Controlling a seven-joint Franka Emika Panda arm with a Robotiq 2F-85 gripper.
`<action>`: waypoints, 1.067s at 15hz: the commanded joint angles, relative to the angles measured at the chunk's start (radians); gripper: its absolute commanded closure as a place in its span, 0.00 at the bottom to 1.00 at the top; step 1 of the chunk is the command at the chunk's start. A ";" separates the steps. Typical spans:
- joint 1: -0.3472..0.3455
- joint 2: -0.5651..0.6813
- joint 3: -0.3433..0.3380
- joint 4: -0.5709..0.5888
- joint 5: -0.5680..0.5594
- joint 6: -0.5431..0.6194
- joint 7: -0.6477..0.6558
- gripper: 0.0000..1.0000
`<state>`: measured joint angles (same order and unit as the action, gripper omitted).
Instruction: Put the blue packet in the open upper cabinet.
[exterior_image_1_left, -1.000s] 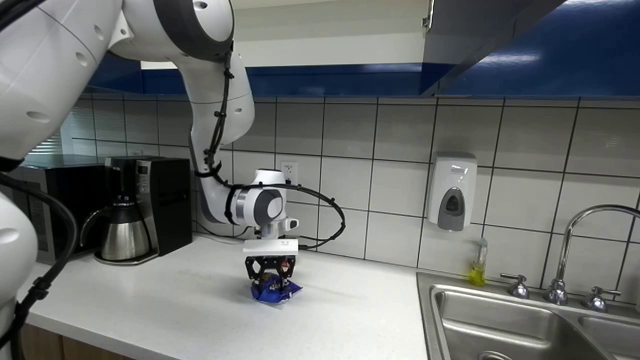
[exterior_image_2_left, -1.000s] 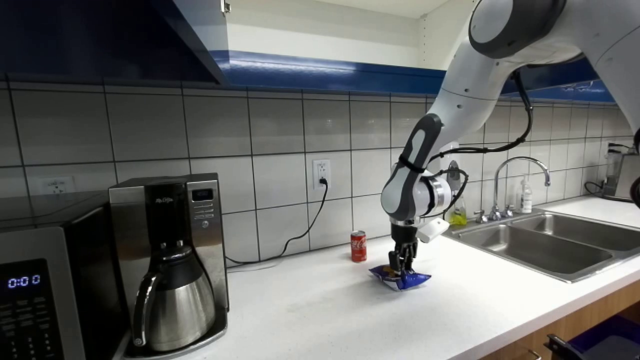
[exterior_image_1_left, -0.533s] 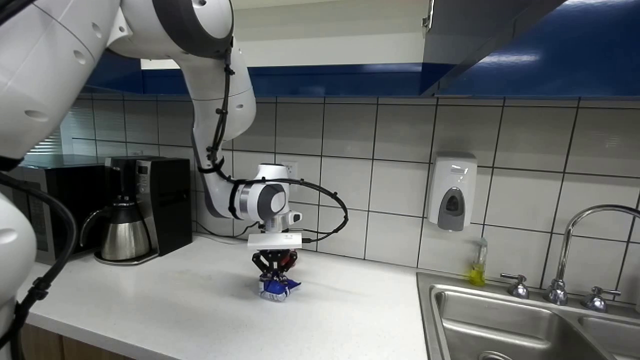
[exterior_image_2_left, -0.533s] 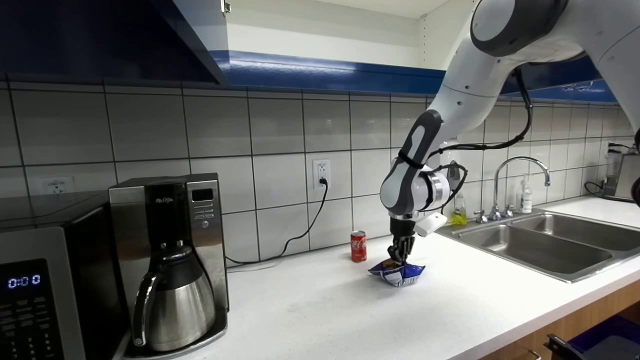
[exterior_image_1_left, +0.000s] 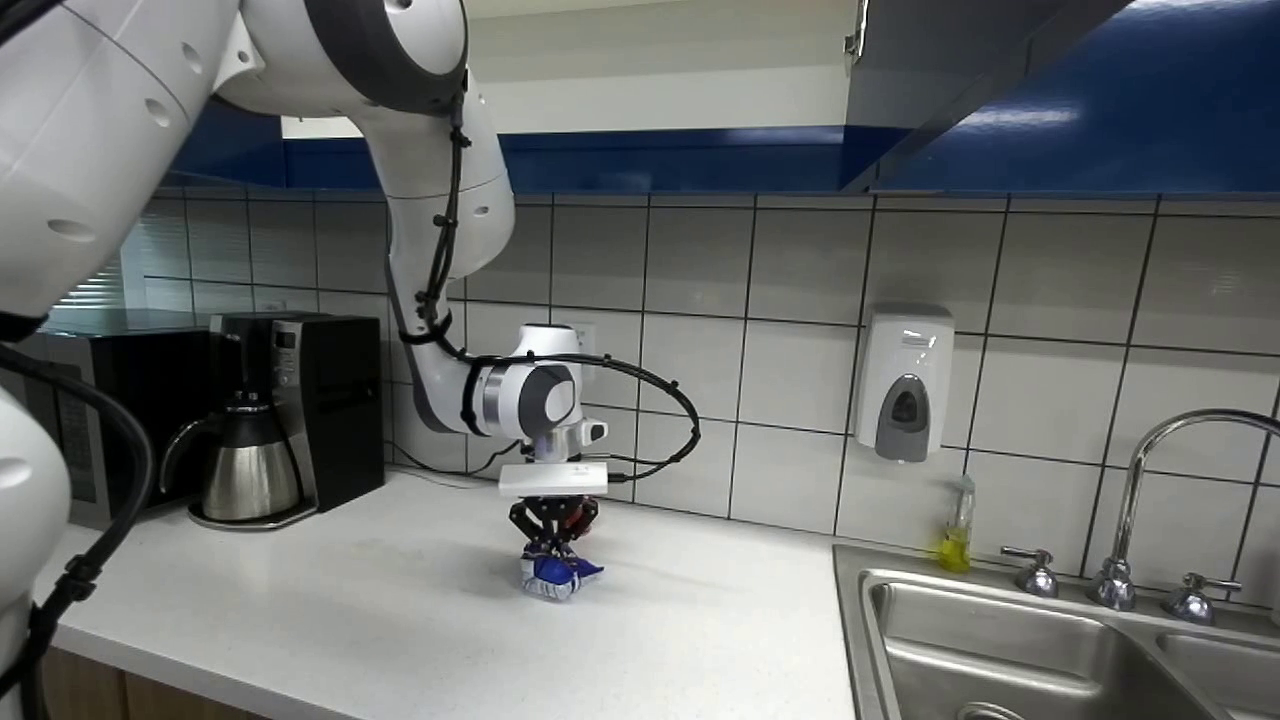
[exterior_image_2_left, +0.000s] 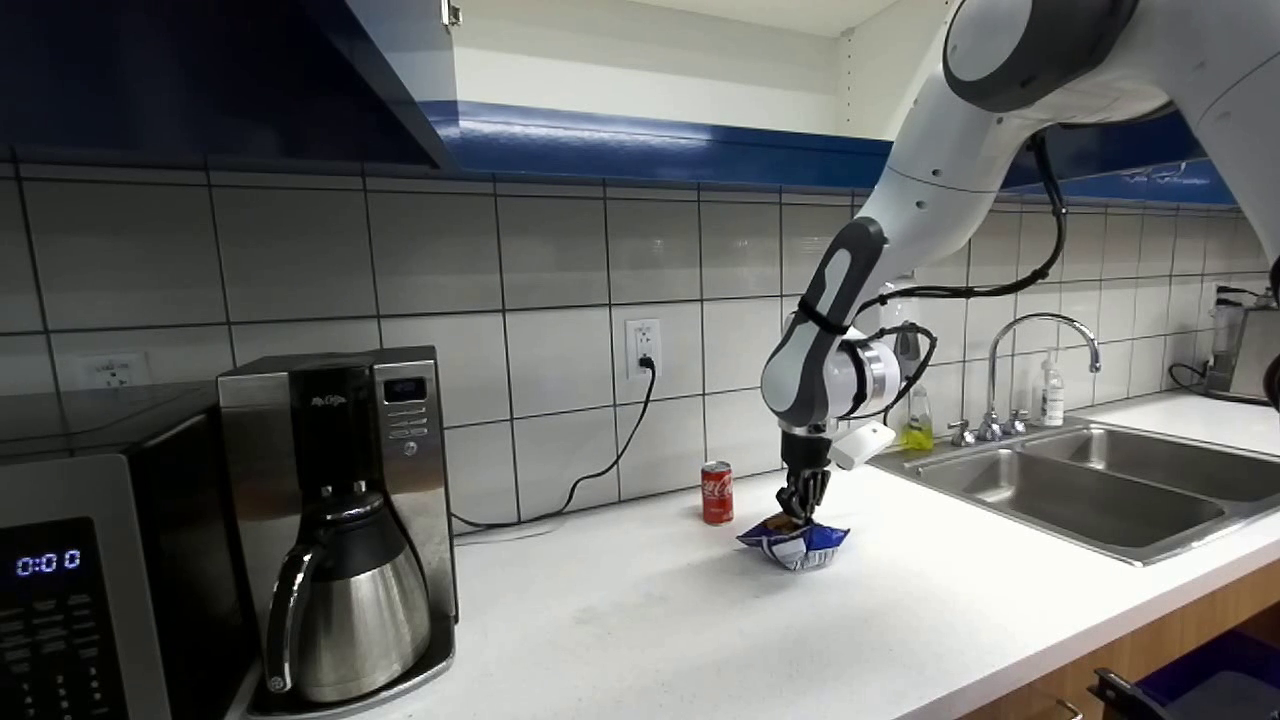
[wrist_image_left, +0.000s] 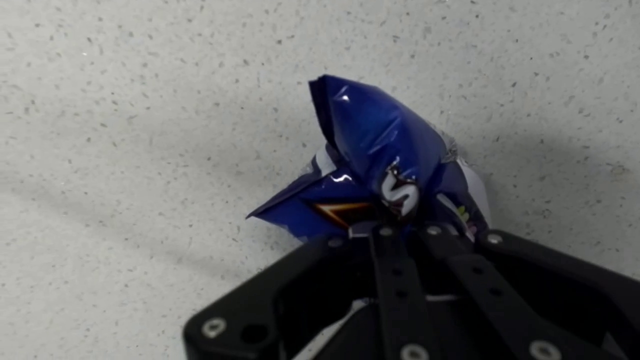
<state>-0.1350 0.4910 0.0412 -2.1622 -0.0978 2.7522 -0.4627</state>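
Crosswise in exterior view: blue packet (exterior_image_2_left: 798, 550), long axis near level; end effector (exterior_image_2_left: 801, 516) clamped on it.

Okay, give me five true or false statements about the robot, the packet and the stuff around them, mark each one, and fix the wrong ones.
1. A can lies on its side. False: the red can stands upright.
2. The jaws are closed on the blue packet. True.
3. The upper cabinet is open. True.
4. The packet sits inside that cabinet. False: it is below, at the counter.
5. The coffee maker stands beside the microwave. True.
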 joint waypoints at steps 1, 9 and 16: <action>-0.029 0.012 0.019 0.007 -0.010 -0.017 -0.030 0.99; -0.024 -0.017 0.014 0.014 -0.014 -0.040 -0.025 0.99; -0.018 -0.031 0.013 0.036 -0.019 -0.054 -0.023 0.99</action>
<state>-0.1368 0.4832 0.0412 -2.1398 -0.0996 2.7413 -0.4627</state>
